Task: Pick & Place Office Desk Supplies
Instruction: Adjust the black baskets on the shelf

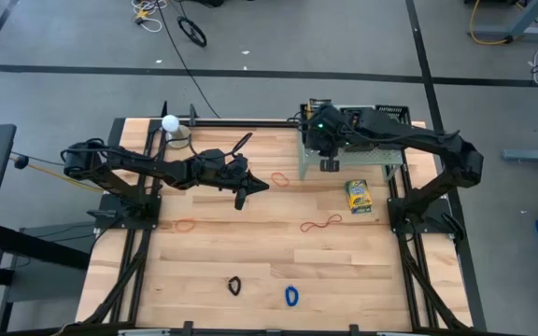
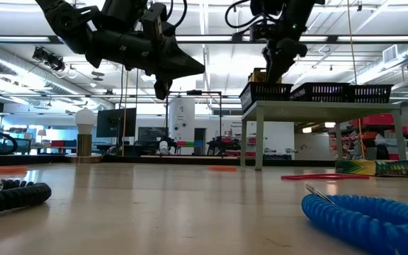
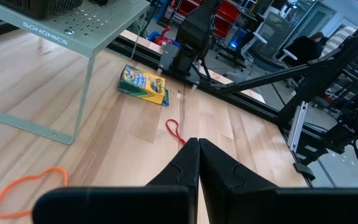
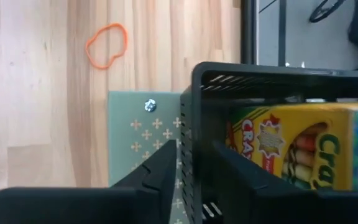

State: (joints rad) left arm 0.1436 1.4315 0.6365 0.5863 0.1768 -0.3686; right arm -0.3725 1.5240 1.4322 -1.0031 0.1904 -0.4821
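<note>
A black mesh tray (image 4: 272, 78) stands on the left end of the pale green shelf (image 4: 135, 130), with a yellow-and-green crayon box (image 4: 303, 146) inside it. My right gripper (image 4: 194, 149) is open above the tray's end wall, pointing down, one finger outside the tray and one inside. A second crayon box (image 1: 359, 196) lies flat on the table by the shelf. Rubber bands lie on the wood: orange (image 1: 278, 179), orange (image 1: 187, 225) and red, with two coiled cords, black (image 1: 234, 286) and blue (image 1: 291, 296). My left gripper (image 1: 246, 191) is shut, held above mid-table and holding nothing. My right gripper straddles the tray's end wall (image 4: 188, 162) from above, one finger (image 4: 160, 171) outside it over the shelf, the other (image 4: 241, 171) inside beside the crayon box. I cannot tell whether either finger touches the wall.
Two more black mesh trays (image 2: 324, 91) (image 2: 370, 92) sit in a row on the shelf (image 2: 317, 105). A white ball on a stand (image 1: 170, 122) is at the far left corner. Bare wood lies between the bands and coiled cords in the table's middle and near part.
</note>
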